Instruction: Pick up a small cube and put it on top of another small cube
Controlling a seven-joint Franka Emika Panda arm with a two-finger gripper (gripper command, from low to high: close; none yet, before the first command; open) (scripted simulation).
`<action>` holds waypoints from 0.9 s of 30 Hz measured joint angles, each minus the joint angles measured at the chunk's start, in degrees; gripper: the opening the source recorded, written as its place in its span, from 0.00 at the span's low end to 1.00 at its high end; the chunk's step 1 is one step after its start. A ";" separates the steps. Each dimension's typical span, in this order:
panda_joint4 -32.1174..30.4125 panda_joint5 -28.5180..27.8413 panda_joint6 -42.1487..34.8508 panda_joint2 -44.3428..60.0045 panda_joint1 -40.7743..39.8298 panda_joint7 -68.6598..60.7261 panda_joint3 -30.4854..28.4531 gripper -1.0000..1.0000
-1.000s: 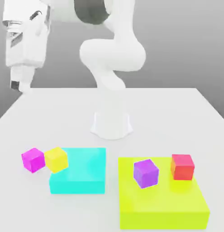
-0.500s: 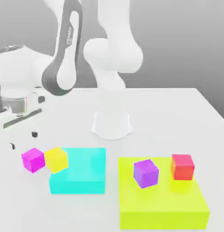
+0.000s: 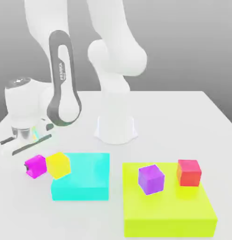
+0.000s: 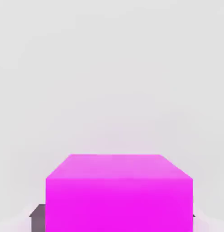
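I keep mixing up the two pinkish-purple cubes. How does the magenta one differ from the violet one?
The magenta cube is brighter pink; the violet cube is darker purple. The magenta cube sits on the white table beside the yellow cube, while the violet cube rests on the lime block. The gripper is shut on the magenta cube; the violet cube stands free. Both look equally small.

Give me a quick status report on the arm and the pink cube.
Gripper down at the table, jaws shut on the magenta cube. Cube on the table, not lifted. Yellow cube close beside it, on the exterior view's right.
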 joint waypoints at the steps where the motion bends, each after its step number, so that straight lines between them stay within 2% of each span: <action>1: -0.30 -0.57 -1.45 -1.74 0.32 0.43 -0.46 0.00; 6: -1.95 -3.94 -9.77 -11.69 0.78 2.85 -1.65 0.00; 11: 3.63 -9.62 -17.13 -14.20 1.45 -1.02 1.66 0.00; 27: 7.71 3.35 -32.19 -25.90 36.88 -24.96 22.64 0.00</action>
